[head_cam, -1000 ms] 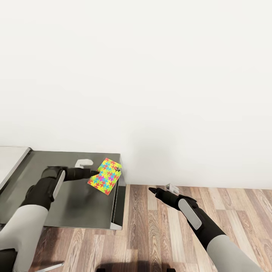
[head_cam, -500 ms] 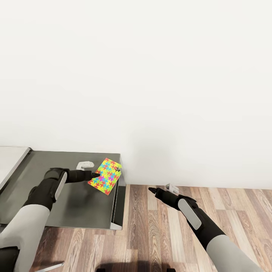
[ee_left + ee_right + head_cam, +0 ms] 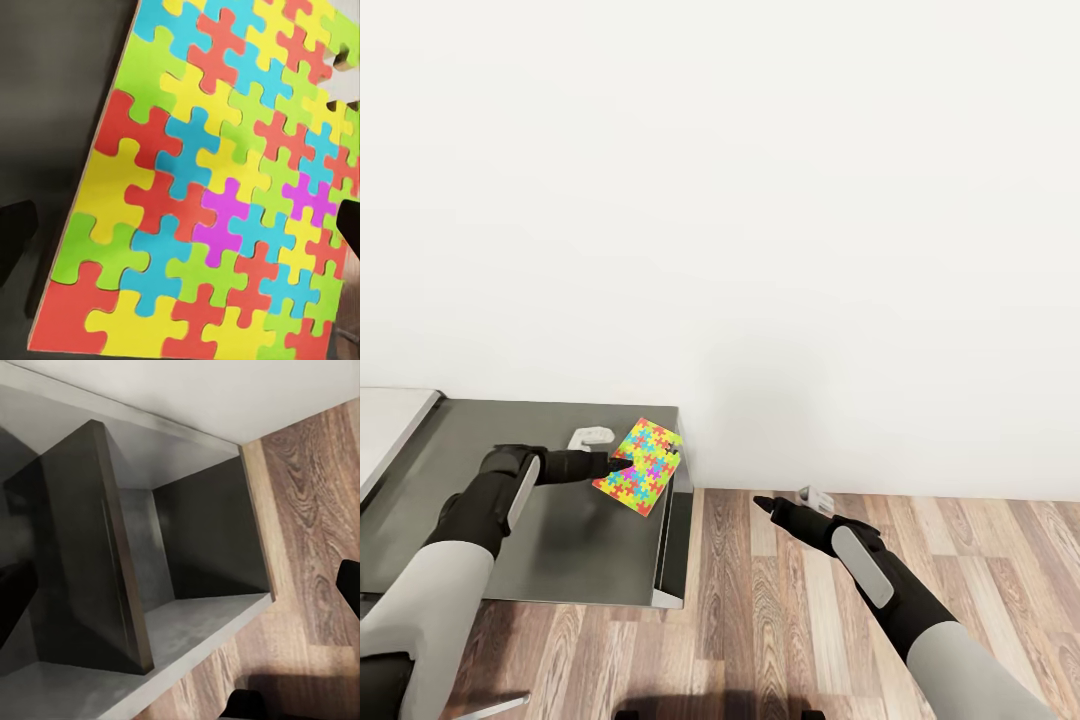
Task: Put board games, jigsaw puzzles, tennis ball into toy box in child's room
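Fingers of the left gripper [image 3: 622, 464] stand spread either side of the jigsaw puzzle [image 3: 639, 465], which lies flat at the dark cabinet's [image 3: 560, 530] far corner. It looks thin, stiff and light, so an overhanging edge seems the best hold. The right gripper [image 3: 762, 503], open and empty, reaches out low above the wooden floor [image 3: 780, 620]

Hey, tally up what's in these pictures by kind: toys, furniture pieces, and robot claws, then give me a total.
Toys: 1, the flat multicoloured jigsaw puzzle board.
Furniture: 2, the low dark grey cabinet and the pale grey-white table top.
Claws: 2, the left claw at the puzzle and the right claw over the wood floor.
Total: 5.
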You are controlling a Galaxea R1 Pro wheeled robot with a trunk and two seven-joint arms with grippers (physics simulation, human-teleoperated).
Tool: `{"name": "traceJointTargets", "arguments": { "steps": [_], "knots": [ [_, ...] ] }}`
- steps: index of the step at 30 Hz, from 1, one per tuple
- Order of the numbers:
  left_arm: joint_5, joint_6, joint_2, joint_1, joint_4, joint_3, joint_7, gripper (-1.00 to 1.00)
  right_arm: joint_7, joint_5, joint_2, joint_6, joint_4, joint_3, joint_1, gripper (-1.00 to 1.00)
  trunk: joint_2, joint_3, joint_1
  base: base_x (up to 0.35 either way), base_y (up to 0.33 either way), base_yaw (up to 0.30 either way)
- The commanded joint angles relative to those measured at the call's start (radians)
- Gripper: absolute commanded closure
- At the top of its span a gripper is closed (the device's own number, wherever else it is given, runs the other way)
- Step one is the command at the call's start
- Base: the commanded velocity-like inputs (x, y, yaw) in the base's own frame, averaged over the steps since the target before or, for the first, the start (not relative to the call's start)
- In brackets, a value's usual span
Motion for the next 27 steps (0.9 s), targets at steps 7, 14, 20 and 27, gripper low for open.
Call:
{"name": "traceJointTargets", "arguments": {
  "steps": [7, 14, 20, 27],
  "knots": [
    [-0.006, 0.006, -0.001, -0.001, -0.001, 0.000, -0.020, -1.00, 0.001, -0.001, 0.000, 0.002, -0.001, 0.002, -0.001, -1.00, -0.002, -0.001, 0.001, 0.000, 0.000, 0.000],
    [-0.007, 0.007, -0.001, -0.001, -0.001, -0.001, -0.021, -1.00, 0.001, -0.001, 0.000, 0.002, -0.001, 0.002, -0.001, -1.00, -0.002, -0.001, 0.001, 0.000, 0.000, 0.000],
    [-0.007, 0.007, -0.001, -0.001, -0.001, -0.001, -0.021, -1.00, 0.001, -0.001, 0.000, 0.002, 0.000, 0.002, -0.001, -1.00, -0.002, -0.001, 0.001, 0.000, 0.000, 0.000],
    [-0.006, 0.009, -0.008, -0.001, 0.000, -0.001, -0.023, -1.00, 0.001, -0.001, 0.000, 0.002, -0.001, 0.002, -0.001, -1.00, -0.002, -0.001, 0.001, 0.000, 0.000, 0.000]
  ]
}}
